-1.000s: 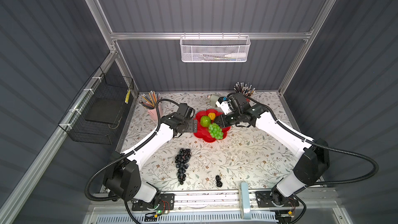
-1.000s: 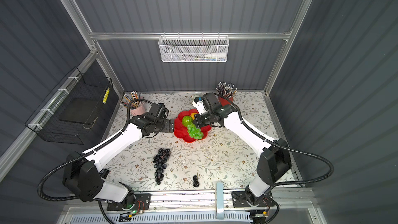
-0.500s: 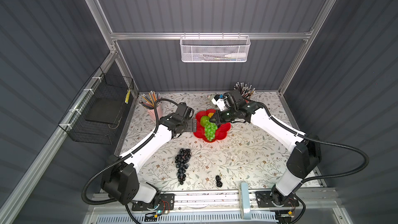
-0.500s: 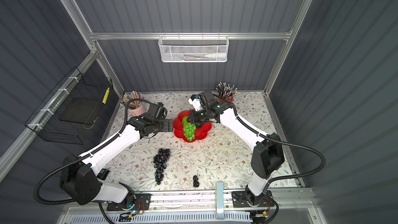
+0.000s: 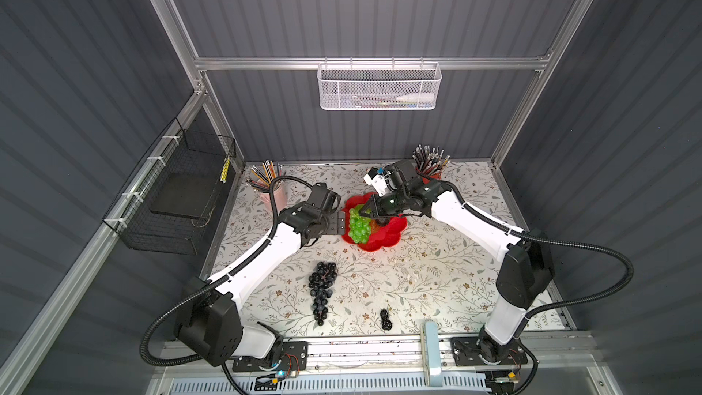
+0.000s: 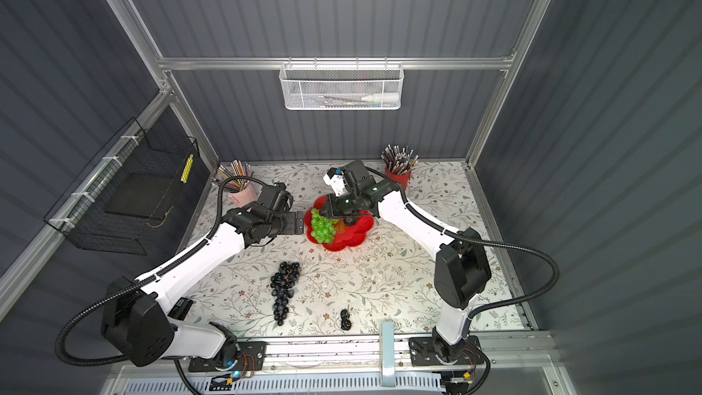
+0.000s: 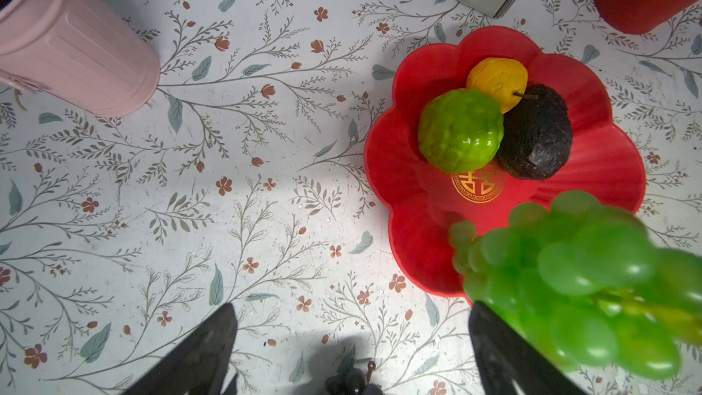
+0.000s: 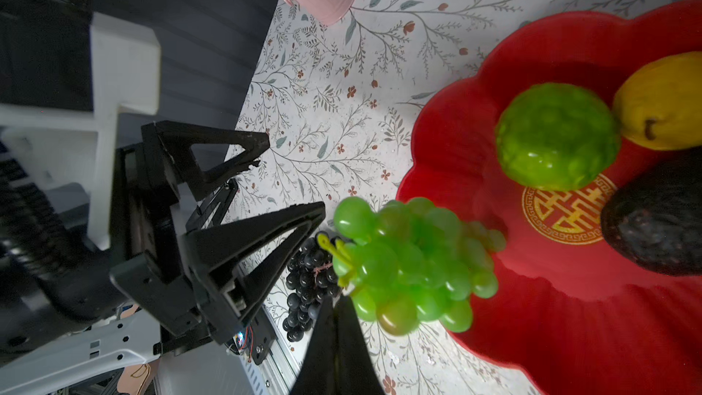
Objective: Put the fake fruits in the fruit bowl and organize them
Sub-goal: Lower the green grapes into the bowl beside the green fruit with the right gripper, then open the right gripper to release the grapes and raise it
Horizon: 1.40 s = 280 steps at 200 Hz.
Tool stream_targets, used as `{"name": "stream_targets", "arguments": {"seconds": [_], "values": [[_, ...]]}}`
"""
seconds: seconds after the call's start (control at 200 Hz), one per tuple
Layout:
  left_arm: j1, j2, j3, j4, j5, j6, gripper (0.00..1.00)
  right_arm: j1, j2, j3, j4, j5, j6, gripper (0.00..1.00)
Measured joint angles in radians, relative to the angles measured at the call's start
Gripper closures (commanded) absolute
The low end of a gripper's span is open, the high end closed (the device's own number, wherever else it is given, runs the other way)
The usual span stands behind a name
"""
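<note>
**Item 1. Right gripper**: jaws pressed together, pinching the stem end of the translucent green grape bunch.
- Change: within the last second the arm has swung the bunch from over the middle of the fruit bowl to its 9 o'clock rim.
- The bunch now hangs partly over the rim and partly over the table. It appears clear of both.

**Item 2. Left gripper**: jaws spread wide, holding nothing.
- It sits just beside the bowl's 9 o'clock rim and has not shifted.
- The bunch now dangles right in front of it.

**Item 3. Bowl contents**, touching one another from the centre toward 12 o'clock:
- lime-green knobbly ball
- small yellow fruit
- dark bumpy oval

**Item 4. Still on the table:**
- The long black-purple grape bunch lies at 7 o'clock of the bowl, well apart from it.
- The tiny black cluster lies at 6 o'clock, near the front rail.

**Assessment:** three fruits are in the bowl and the fourth is in the air. The sideways carry suggests either a set-down in the bare 9 o'clock part of the bowl or a pass to the waiting left gripper; I cannot tell which. If let go here, the bunch could slide off the rim.
</note>
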Motion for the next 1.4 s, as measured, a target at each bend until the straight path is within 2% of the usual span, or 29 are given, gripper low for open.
{"name": "stream_targets", "arguments": {"seconds": [0.21, 0.405, 0.795, 1.101, 1.401], "values": [[0.000, -0.002, -0.010, 0.006, -0.001, 0.000, 0.05, -0.005, 0.003, -0.021, 0.040, -0.014, 0.011, 1.00], [0.000, -0.001, -0.012, 0.013, 0.000, -0.001, 0.05, -0.051, -0.006, -0.151, 0.090, -0.068, 0.008, 1.00], [0.000, 0.031, -0.012, 0.016, 0.008, -0.004, 0.05, -0.155, -0.006, -0.187, 0.050, -0.084, -0.101, 1.00], [0.000, 0.071, 0.009, 0.015, 0.020, -0.011, 0.05, -0.192, -0.006, -0.196, -0.039, -0.030, -0.223, 1.00], [0.000, 0.095, 0.031, 0.015, 0.031, -0.011, 0.05, -0.216, 0.002, -0.202, -0.079, 0.087, -0.319, 1.00]]}}
